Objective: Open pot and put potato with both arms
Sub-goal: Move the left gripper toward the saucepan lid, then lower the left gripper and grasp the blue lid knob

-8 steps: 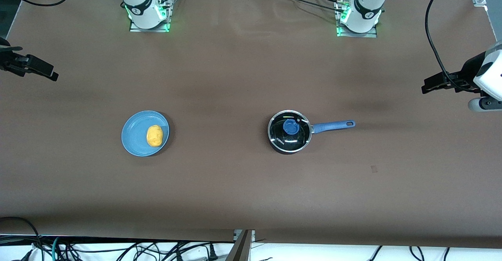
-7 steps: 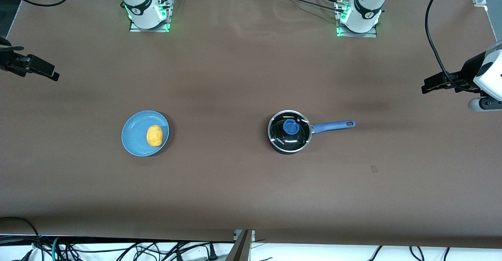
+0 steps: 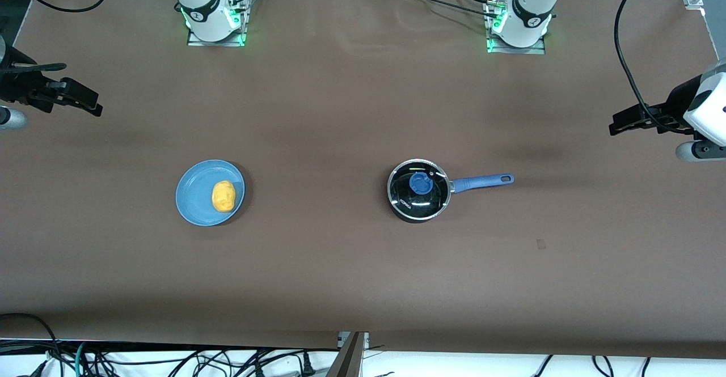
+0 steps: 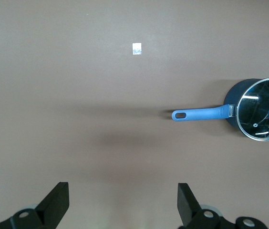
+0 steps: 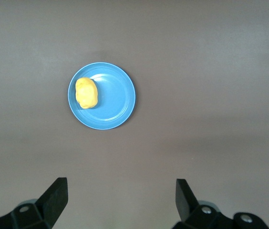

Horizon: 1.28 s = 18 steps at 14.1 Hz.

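At the right arm's end of the brown table (image 3: 340,110), the right gripper (image 3: 85,104) hangs in the air over bare tabletop at the table's edge, its black fingers (image 5: 53,198) spread wide with nothing between them. Nearer the front camera and toward the table's middle sits a flat blue plate (image 3: 195,193), and on it lies the potato (image 3: 223,196), a lumpy yellow-orange oval resting toward the plate's rim on the side facing the pot. Well apart from the plate, toward the left arm's end, stands the pot (image 3: 418,190), a small black saucepan; its glass lid (image 3: 407,201) is seated in place, the blue knob (image 3: 421,183) at its centre. The pot's long blue handle (image 3: 482,181) lies flat and points toward the left arm's end of the table. A small pale square mark (image 4: 137,48) shows on the tabletop near the handle's tip, nearer the front camera. At that end's edge the left gripper (image 3: 624,123) hovers over bare table, fingers (image 4: 58,200) likewise wide apart and empty.
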Each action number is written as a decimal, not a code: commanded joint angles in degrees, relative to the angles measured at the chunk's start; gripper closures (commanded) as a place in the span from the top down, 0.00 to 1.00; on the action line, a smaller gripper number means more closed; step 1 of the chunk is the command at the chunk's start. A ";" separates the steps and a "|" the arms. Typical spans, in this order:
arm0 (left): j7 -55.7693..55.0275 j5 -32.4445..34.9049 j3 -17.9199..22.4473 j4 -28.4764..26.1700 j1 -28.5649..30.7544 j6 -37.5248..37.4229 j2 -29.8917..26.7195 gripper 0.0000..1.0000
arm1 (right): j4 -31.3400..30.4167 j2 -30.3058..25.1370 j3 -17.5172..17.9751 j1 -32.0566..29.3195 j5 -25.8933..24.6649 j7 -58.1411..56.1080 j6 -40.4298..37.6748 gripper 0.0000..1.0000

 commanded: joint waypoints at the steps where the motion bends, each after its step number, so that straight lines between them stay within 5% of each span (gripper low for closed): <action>1: -1.06 -0.63 -0.80 2.07 -0.43 -1.27 1.71 1.00 | 0.26 -0.46 0.11 -0.19 -0.75 -0.49 -0.46 1.00; 6: -16.58 -1.69 -6.17 2.50 -4.01 5.31 7.77 1.00 | 0.26 -0.46 0.20 -0.19 -0.66 -0.57 -0.29 1.00; 11: -34.87 -1.60 -6.17 10.15 -13.16 16.98 19.98 1.00 | 0.26 -0.46 0.20 -0.19 -0.66 -0.58 -0.29 1.00; 18: -45.87 -0.98 -6.17 10.24 -20.28 27.82 27.63 1.00 | 0.26 -0.46 1.60 0.25 -1.02 -0.05 -0.29 1.00</action>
